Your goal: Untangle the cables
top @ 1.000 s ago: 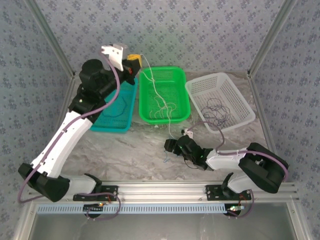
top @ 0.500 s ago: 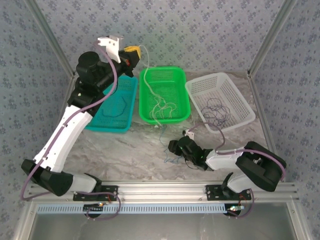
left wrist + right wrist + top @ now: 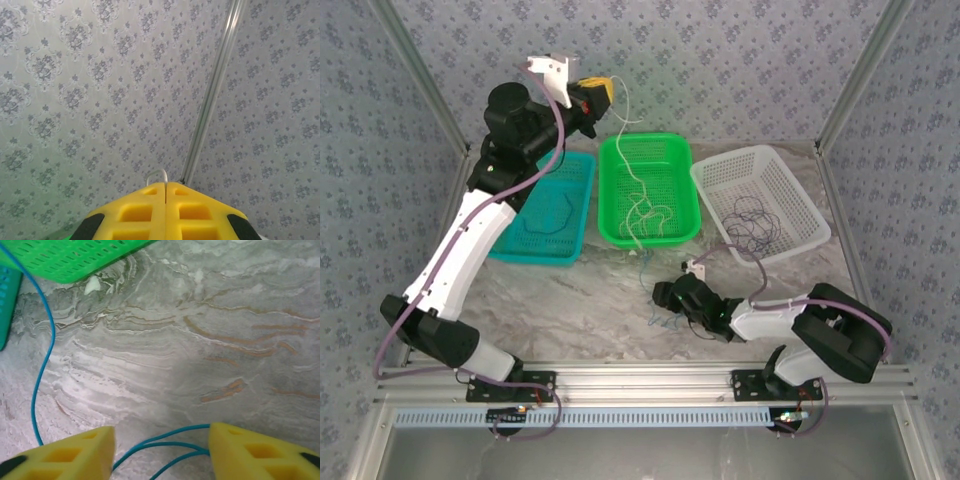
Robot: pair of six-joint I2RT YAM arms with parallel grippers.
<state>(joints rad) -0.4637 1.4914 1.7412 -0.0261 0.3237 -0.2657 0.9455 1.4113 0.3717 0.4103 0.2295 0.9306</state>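
Observation:
My left gripper (image 3: 594, 92) is raised high at the back, above the baskets, shut on the pale cream cable (image 3: 632, 175). That cable hangs from it down into the green basket (image 3: 650, 243). In the left wrist view the yellow jaws (image 3: 165, 186) are pressed together with a cream loop (image 3: 157, 174) poking out at the tip. My right gripper (image 3: 662, 298) is low over the table, open. In the right wrist view, strands of the blue cable (image 3: 170, 442) lie on the marble between its fingers (image 3: 67, 455). Dark cables lie in the white basket (image 3: 704, 195) and the teal basket (image 3: 535, 257).
The three baskets stand side by side at the back of the marble table. The blue cable (image 3: 656, 318) trails on the table in front of the green basket (image 3: 75, 260). Patterned walls and metal posts close in the sides.
The left arm has swung its gripper up and to the right with the cream cable in it. The right gripper has stayed in place over the blue cable.

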